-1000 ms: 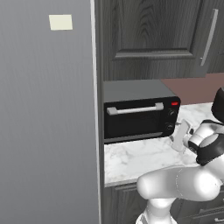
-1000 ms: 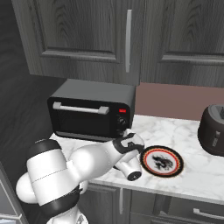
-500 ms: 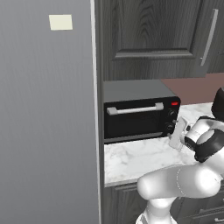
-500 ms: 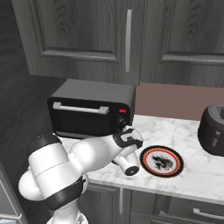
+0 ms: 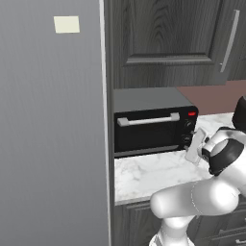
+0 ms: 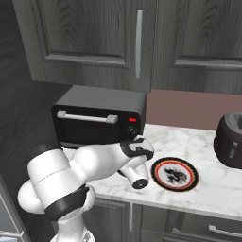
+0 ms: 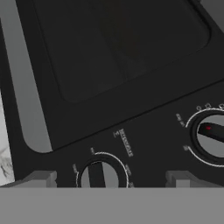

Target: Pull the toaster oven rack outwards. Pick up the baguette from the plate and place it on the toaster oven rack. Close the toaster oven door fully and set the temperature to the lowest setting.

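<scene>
The toaster oven (image 6: 98,118) sits at centre left of the right base view with its door (image 6: 88,126) shut and the silver handle (image 6: 87,116) across the top. The plate (image 6: 174,174) at lower right of centre is bare, so the baguette is probably already inside, though the dark glass hides it. Compared with a second ago, the arm has swung its wrist up and in towards the knob panel; the oven and plate have not moved. In the hand view the gripper (image 7: 110,177) is spread wide, holding nothing, its fingertips (image 7: 41,178) either side of the lower knob (image 7: 101,176) at bottom centre, with a second knob (image 7: 211,138) at the right edge. Only the temperature step seems left; which knob sets it I cannot tell
</scene>
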